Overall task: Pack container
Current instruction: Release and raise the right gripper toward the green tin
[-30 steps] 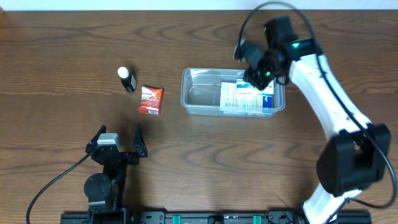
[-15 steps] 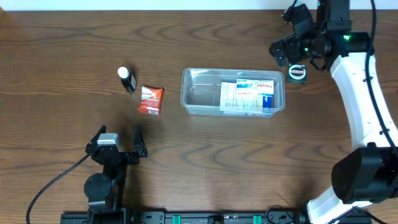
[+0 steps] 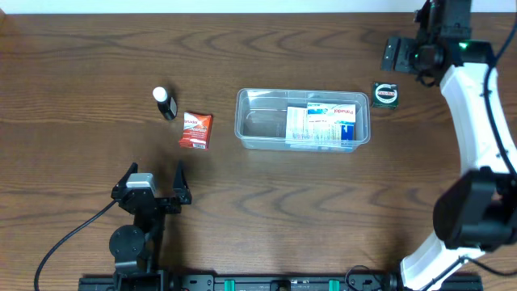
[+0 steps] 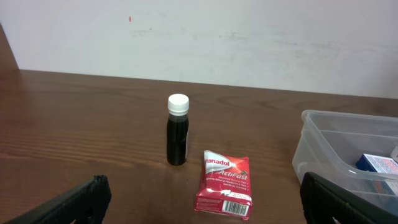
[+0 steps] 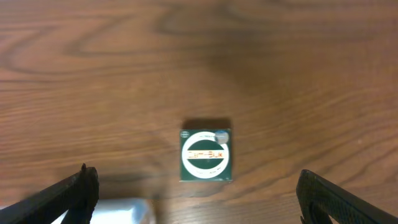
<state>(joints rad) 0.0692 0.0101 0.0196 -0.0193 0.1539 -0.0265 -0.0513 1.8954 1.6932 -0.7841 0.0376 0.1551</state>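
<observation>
The container point(image 3: 260, 123) sits near the middle of the tabletop point(image 3: 81, 65), long side left to right. A blue-and-white box point(image 3: 321, 124) already lies in its right half, and the left half is bare. Three items are outside it. A small green square packet point(image 5: 206, 151) lies flat just beyond the container's right end. A red sachet point(image 3: 195, 130) and a dark bottle with a white cap point(image 3: 165, 103) stand well apart from the container on its left side. The right gripper point(image 5: 196, 186) hangs above the green packet, fingers spread wide and empty, with the packet roughly centred between them in the wrist view. The left gripper point(image 3: 155, 174) is parked near the front edge, fingers likewise released and empty, facing the bottle and sachet. The step in hand appears to be the approach to the green packet. The next move calls for a straight descent with the fingers kept astride the packet. Because the packet is thin and flat, the fingers must reach almost to the tabletop before closing. Then lift and carry it to the bare left half.
</observation>
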